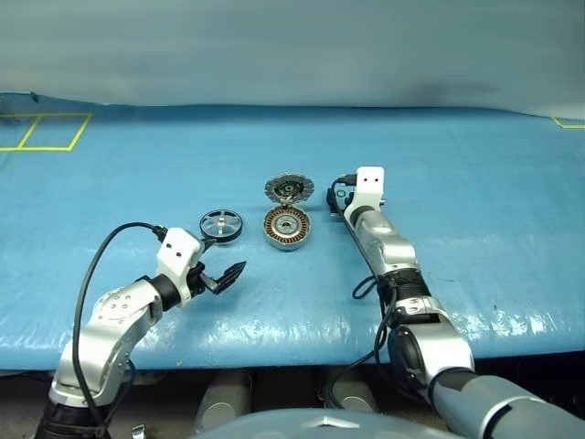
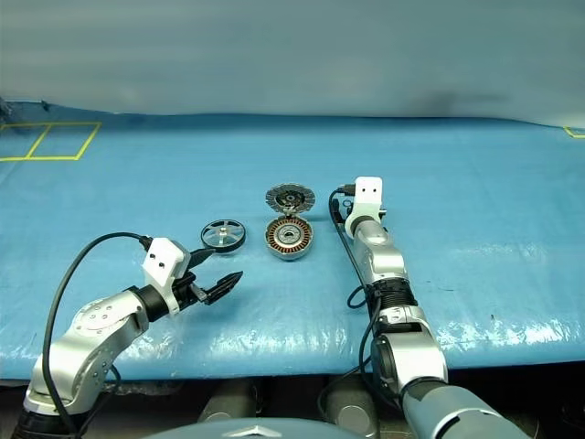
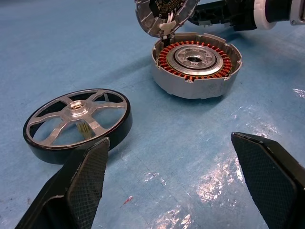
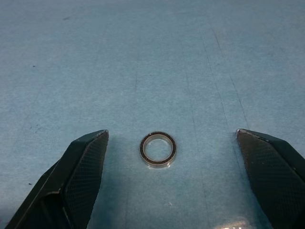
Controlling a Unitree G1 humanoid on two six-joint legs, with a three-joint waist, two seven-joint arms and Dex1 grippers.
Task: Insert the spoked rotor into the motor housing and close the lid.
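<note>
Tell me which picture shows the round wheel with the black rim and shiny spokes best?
The left wrist view: the round black-rimmed wheel with silver spokes and hub lies close and large on the blue table cover, every spoke plain to see. Both eye views show it small and far off, lying to the left of the grey metal cup with copper windings.
</note>
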